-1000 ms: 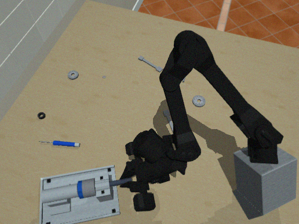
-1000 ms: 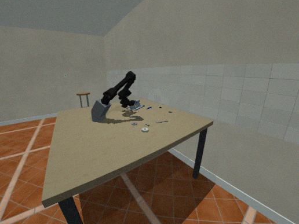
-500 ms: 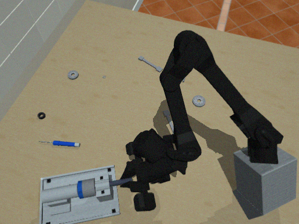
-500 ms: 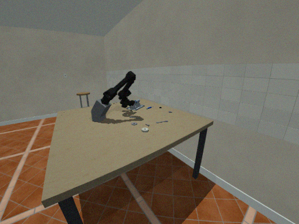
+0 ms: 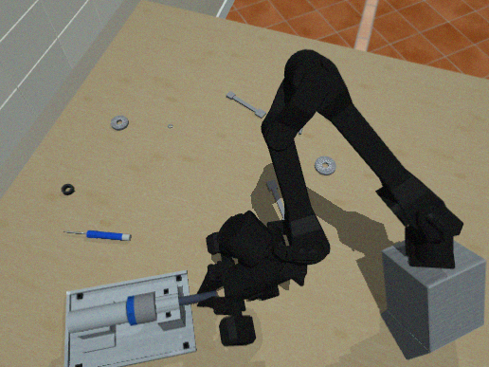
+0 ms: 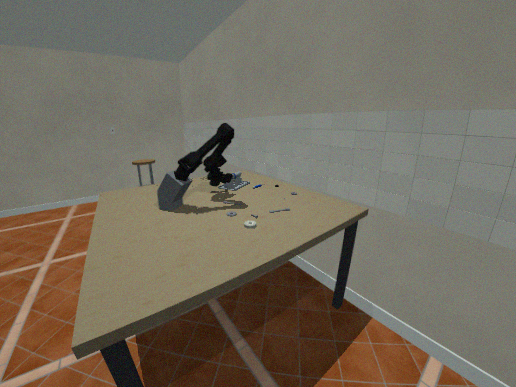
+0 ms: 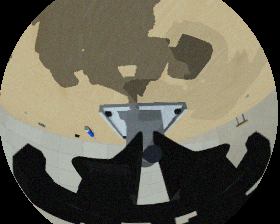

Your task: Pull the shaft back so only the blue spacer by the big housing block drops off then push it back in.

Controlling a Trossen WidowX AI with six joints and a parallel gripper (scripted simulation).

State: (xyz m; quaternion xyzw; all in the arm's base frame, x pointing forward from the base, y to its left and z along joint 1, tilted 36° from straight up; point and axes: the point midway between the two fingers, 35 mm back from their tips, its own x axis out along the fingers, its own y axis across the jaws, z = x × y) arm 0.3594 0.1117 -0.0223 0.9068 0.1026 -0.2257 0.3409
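Observation:
A grey base plate (image 5: 126, 318) lies at the table's near left with a light cylindrical housing (image 5: 97, 314) on it. A blue spacer (image 5: 131, 310) and a grey spacer (image 5: 146, 307) sit side by side next to the housing. The dark shaft (image 5: 196, 299) sticks out of the plate's right side. My gripper (image 5: 215, 299) is shut on the free end of the shaft. In the wrist view the shaft end (image 7: 151, 155) shows between the two fingers, with the plate (image 7: 144, 118) straight ahead. In the exterior view the arm (image 6: 210, 160) and the plate (image 6: 235, 184) are small.
A blue-handled screwdriver (image 5: 104, 235), a black ring (image 5: 65, 187), two grey washers (image 5: 119, 122) (image 5: 325, 165) and a grey bar (image 5: 246, 104) lie about the table. The arm's grey base block (image 5: 433, 297) stands at the right. A dark block is part of my gripper.

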